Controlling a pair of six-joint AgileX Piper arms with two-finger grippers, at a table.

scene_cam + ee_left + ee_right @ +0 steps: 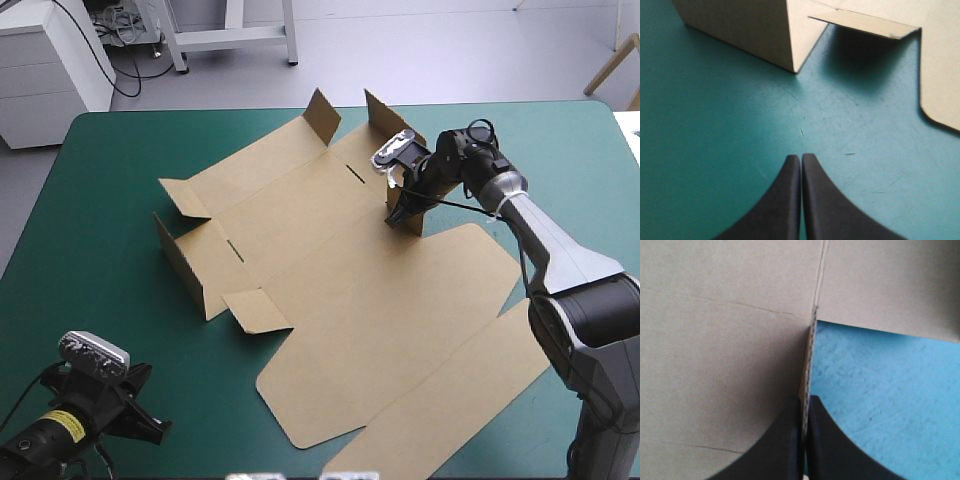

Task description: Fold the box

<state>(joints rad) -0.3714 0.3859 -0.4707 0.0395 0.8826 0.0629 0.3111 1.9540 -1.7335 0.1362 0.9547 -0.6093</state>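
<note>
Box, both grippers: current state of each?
box: brown sheet, mostly flat on the teal-green cover, several small flaps raised.
right gripper: shut on the box, pinching an upright flap's edge.
left gripper: shut, empty, over bare cover short of the box.

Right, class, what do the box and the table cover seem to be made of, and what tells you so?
Box: corrugated cardboard, matte brown; its cut edge, held in the right end effector, shows tiny flutes, and creases score the sheet. Table cover: teal-green, smooth with fine scratches, perhaps a rubber or vinyl mat; hard to say which.
</note>
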